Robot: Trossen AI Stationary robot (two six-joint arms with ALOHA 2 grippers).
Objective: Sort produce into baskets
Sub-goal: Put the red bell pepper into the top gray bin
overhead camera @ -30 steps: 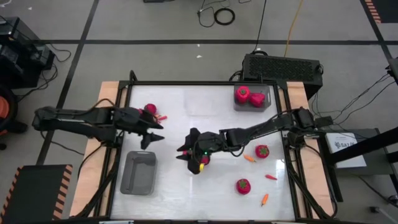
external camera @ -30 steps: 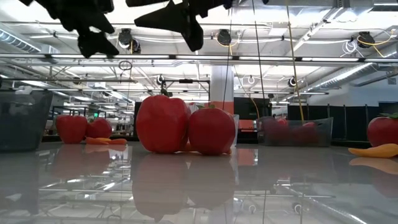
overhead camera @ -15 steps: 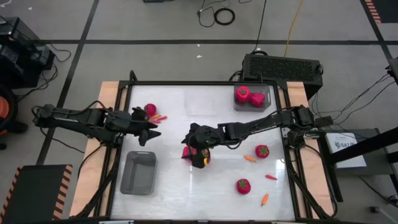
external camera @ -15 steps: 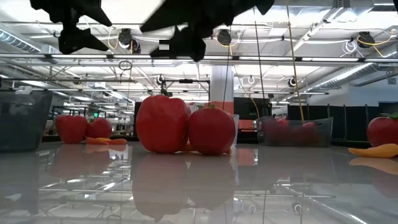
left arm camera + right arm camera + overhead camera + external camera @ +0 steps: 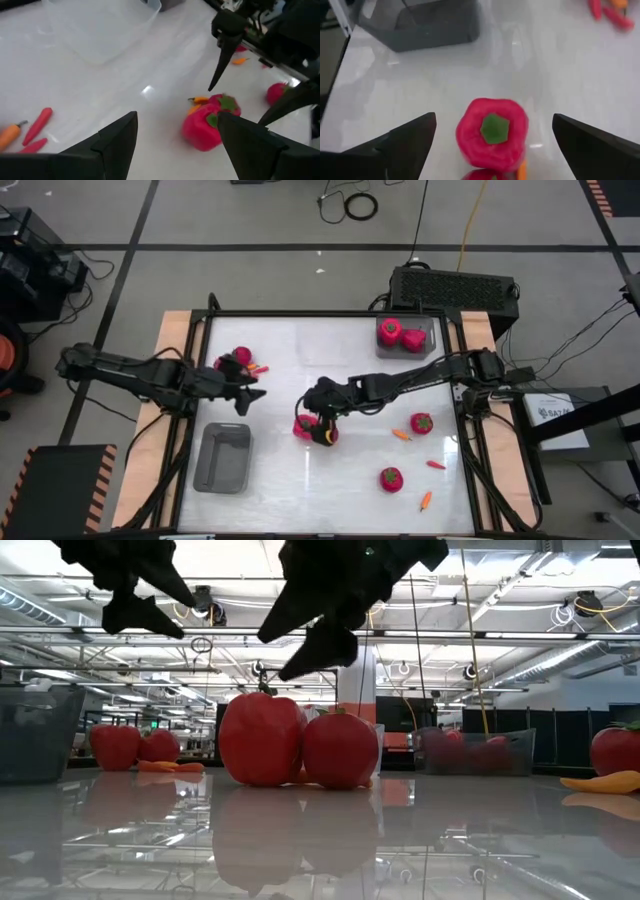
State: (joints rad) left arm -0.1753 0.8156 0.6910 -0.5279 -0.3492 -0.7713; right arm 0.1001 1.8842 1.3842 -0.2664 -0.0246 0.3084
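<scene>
Black fingers of the right gripper (image 5: 318,402) stand spread wide over the middle of the white table (image 5: 300,345), pinching nothing. Its wrist view looks straight down between them onto a red fruit with a green top (image 5: 493,132), and a second red fruit (image 5: 328,434) touches that one, an orange sliver just showing beside them. In the low view the pair (image 5: 262,738) sits on the glossy surface with the dark fingers (image 5: 320,615) hanging just above, not touching.

The left gripper (image 5: 250,395) hovers near the table's left side, its fingers also apart and empty, pointing toward that same pair (its own wrist view catches both fruits and the other arm's finger (image 5: 222,60) beyond them). Just behind it lie two more red fruits (image 5: 240,357) and a few slender red and orange peppers (image 5: 260,369).

One grey basket (image 5: 222,458) sits by the front left corner, with nothing visible inside. The other basket (image 5: 408,337), at the back right, holds two red fruits (image 5: 400,335). Right of centre lies a lone red fruit (image 5: 422,422) with an orange pepper (image 5: 401,435) near it; further forward are another red fruit (image 5: 390,478) and two more small peppers (image 5: 427,500). A black box (image 5: 455,288) stands past the table's far edge.
</scene>
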